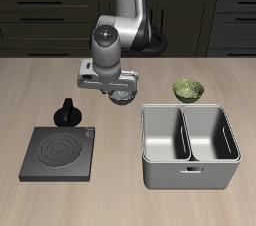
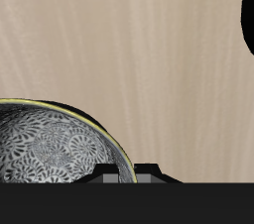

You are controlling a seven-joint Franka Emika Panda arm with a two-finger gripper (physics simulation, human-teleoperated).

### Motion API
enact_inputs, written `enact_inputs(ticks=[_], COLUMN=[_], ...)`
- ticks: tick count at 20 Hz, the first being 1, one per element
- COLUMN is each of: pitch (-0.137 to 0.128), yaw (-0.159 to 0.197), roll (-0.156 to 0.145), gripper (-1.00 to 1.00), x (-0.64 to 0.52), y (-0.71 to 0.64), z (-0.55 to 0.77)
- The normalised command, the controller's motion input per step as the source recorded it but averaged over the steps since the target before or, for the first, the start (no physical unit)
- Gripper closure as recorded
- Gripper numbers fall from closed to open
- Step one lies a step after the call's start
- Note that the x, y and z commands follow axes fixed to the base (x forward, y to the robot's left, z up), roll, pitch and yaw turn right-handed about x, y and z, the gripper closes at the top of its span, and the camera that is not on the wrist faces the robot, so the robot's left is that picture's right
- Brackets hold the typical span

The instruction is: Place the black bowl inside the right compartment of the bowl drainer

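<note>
The black bowl (image 1: 122, 97), dark outside and grey-white speckled inside, sits right under my gripper (image 1: 119, 90) at the table's middle. In the wrist view the bowl (image 2: 50, 154) fills the area beside my gripper (image 2: 134, 174), whose fingers close over its rim. I cannot tell whether the bowl rests on the table or hangs just above it. The bowl drainer (image 1: 190, 174), a grey metal tub with a central divider, stands nearer the front edge. Both of its compartments are empty.
An olive-green bowl (image 1: 187, 90) sits just behind the drainer. A flat black stove plate (image 1: 58, 154) lies near the front edge, with a small black knobbed object (image 1: 67, 111) behind it. A dark shape (image 2: 248, 15) shows at the wrist view's edge.
</note>
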Motion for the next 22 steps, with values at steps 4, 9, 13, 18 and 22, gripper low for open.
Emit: enact_inputs(ticks=[4, 9, 13, 18, 22], pitch=[-0.034, -0.043, -0.1, -0.075, -0.081], yaw=[-0.004, 0.02, 0.053, 0.021, 0.013], roll=[0.009, 0.002, -0.028, 0.005, -0.015], gripper=[1.0, 1.0, 1.0, 1.0, 1.0], x=[-0.03, -0.04, -0.02, -0.07, -0.12], y=[-0.01, -0.01, 0.02, 0.04, 0.0], z=[0.22, 0.32, 0.69, 0.52, 0.55])
